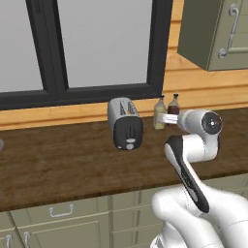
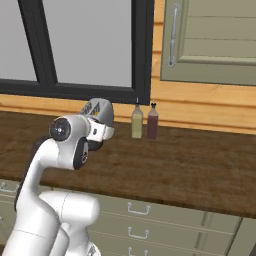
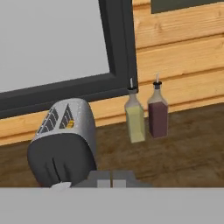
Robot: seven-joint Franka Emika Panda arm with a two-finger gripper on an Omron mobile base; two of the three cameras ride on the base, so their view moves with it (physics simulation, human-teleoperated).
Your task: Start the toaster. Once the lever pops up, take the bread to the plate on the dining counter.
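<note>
Nearest the hand camera, gripper (image 3: 112,178): fingertips pressed together, nothing between them. Suits a poke or a downward push better than a grasp, judging by the task's first step. Hangs level above the dark wood worktop (image 1: 72,164), aimed along it toward the back wall, slightly to the right of the toaster's end panel. Probably needs a small shift toward that panel before any press lands.

Just beyond the fingertips, toaster (image 3: 65,140). Stands upright on the worktop below the window, black end panel turned outward toward the robot, so that the controls face the arm. Shows a narrow vertical slot on that panel, with a pale knob low at its foot, taken to be the lever (image 3: 61,185); too close to the picture's edge to say whether fully down. Carries a small golden patch in one top slot, most likely the bread (image 3: 70,124), sunk deep, with almost nothing proud of the slot to pinch.

Farther back and to the right of the toaster, near but apart from it: olive bottle (image 3: 135,120) and dark red bottle (image 3: 158,116), side by side against the wooden wall strip. Leaves them close to the arm's line, so worth a wide berth on any sideways move.

Behind everything, black-framed window (image 3: 116,65).
</note>
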